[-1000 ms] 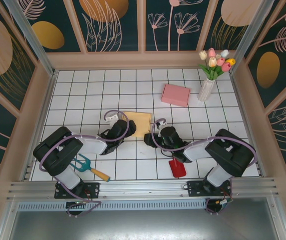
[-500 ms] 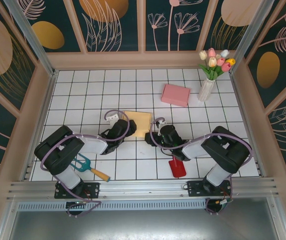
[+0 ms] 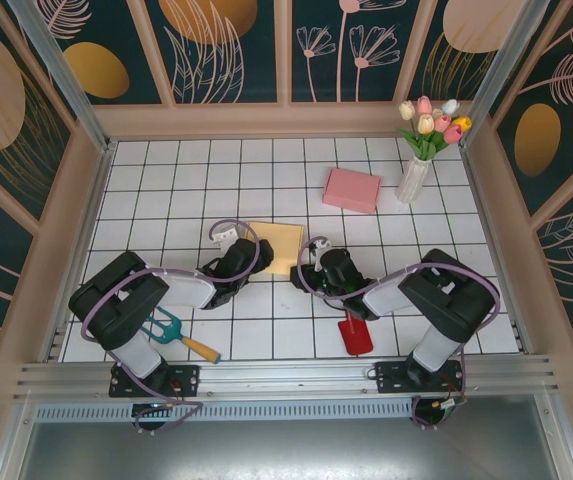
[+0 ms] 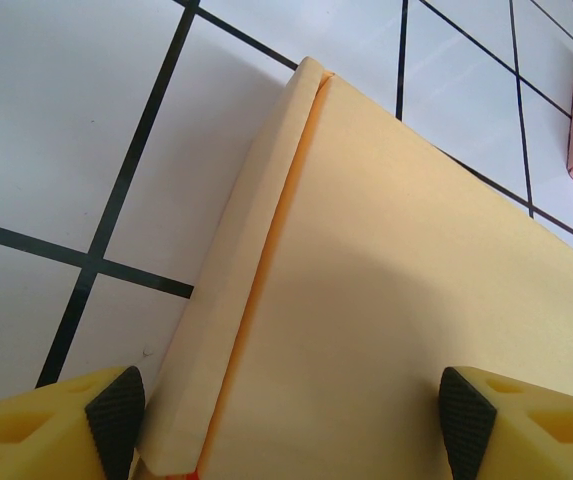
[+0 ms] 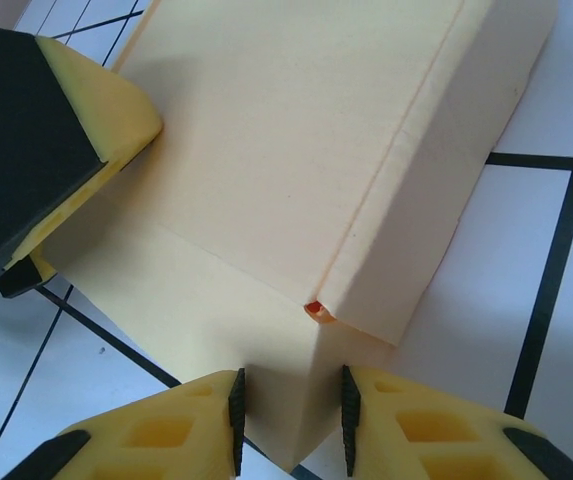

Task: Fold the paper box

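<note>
**Q:** Between the spread fingers of the left gripper point(image 4: 291, 425), what lies?

**A:** The paper box point(image 4: 366, 280), cream and flat on the tiled table point(image 4: 46, 120). Its folded side flap sits just beside one pad, the other pad over the top face. The jaws stand wide, clamping nothing.

**Q:** And the right gripper point(image 5: 291, 425)?

**A:** Its fingers are set narrow, with a corner of the box's loose flap between them. Pinched or only straddled, I cannot tell. The box body lies just ahead.

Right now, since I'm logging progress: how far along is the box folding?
Done: the paper box has a side flap creased over. In hand: right tool flanks the near flap corner; left tool open across the box. Left: the near end flap, not yet closed.
</note>
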Motion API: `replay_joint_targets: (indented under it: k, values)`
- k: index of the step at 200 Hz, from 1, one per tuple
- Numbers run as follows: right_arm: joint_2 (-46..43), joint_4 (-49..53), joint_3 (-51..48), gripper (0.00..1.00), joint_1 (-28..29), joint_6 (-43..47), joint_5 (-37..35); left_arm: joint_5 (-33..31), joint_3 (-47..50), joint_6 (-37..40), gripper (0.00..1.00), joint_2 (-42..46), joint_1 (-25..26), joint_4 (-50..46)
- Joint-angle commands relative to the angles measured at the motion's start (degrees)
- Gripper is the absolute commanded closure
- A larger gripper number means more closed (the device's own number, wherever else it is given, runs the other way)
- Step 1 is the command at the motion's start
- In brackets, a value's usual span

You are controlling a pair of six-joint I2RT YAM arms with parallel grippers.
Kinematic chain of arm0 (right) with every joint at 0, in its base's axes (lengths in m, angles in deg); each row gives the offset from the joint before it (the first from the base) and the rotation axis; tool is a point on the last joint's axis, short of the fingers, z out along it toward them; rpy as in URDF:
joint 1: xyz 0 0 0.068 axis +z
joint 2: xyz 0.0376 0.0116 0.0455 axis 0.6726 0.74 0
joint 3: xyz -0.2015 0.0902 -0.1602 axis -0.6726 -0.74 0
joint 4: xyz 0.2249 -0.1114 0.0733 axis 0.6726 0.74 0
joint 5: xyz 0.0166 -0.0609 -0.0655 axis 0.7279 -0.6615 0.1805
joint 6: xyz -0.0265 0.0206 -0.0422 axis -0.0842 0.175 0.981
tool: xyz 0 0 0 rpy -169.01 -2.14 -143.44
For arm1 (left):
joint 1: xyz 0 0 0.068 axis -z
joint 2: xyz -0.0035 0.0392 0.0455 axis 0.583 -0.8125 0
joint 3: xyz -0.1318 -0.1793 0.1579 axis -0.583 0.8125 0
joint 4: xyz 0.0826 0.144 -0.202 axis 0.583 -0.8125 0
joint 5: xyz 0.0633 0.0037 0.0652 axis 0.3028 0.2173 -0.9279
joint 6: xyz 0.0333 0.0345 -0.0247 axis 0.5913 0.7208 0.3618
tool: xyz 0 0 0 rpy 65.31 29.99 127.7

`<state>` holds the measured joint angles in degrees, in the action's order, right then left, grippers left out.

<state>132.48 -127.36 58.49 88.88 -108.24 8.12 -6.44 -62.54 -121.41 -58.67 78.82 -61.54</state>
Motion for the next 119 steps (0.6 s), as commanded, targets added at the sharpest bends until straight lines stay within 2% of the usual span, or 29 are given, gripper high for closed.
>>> replay_joint_targets:
  k: [1, 119]
  values:
    - [1.7, -1.3, 1.2, 0.68, -0.3, 3.1, 0.2, 3.9, 1.1, 1.1, 0.23, -4.1, -0.3, -6.2]
    - [4.9, -4.9, 1.4, 0.69, -2.7, 7.1, -4.6, 6.3, 1.2, 3.5, 0.27, -5.1, -0.3, -4.8]
